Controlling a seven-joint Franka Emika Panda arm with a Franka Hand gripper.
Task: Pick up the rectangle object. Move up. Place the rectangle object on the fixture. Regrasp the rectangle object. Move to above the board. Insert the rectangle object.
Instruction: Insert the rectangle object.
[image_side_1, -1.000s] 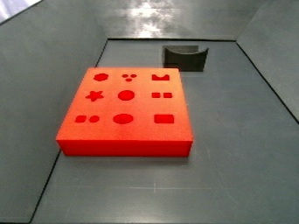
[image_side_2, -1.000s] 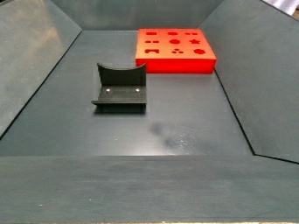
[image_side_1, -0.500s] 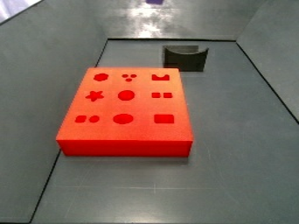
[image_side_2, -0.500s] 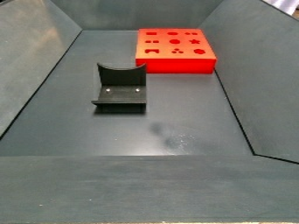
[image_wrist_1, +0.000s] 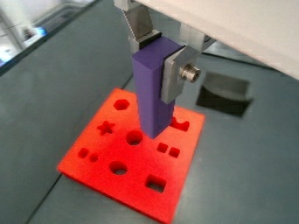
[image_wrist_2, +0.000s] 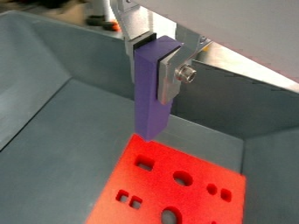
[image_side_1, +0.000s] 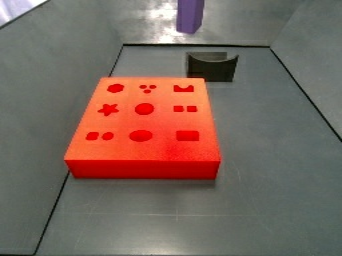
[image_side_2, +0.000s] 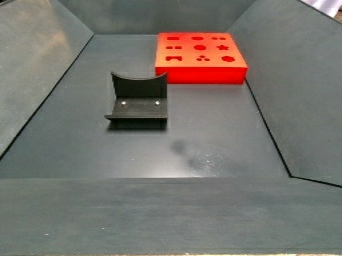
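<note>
Dark grey walled floor observed, with the board (image_side_1: 144, 128) lying flat and the fixture (image_side_2: 136, 101) standing apart from it.

Gripper (image_wrist_1: 159, 51) is seen in both wrist views high above the board, jaws clenched on the upper end of the rectangle object (image_wrist_1: 153, 89), which hangs upright with its lower end clear of the cutouts. Silver fingers (image_wrist_2: 173, 74) are pressed against the block's sides. Only the purple block's lower part (image_side_1: 191, 14) is recorded at the top edge of a side view. Fixture (image_wrist_1: 225, 94) is noted beyond the board's far edge, unobstructed.
</note>
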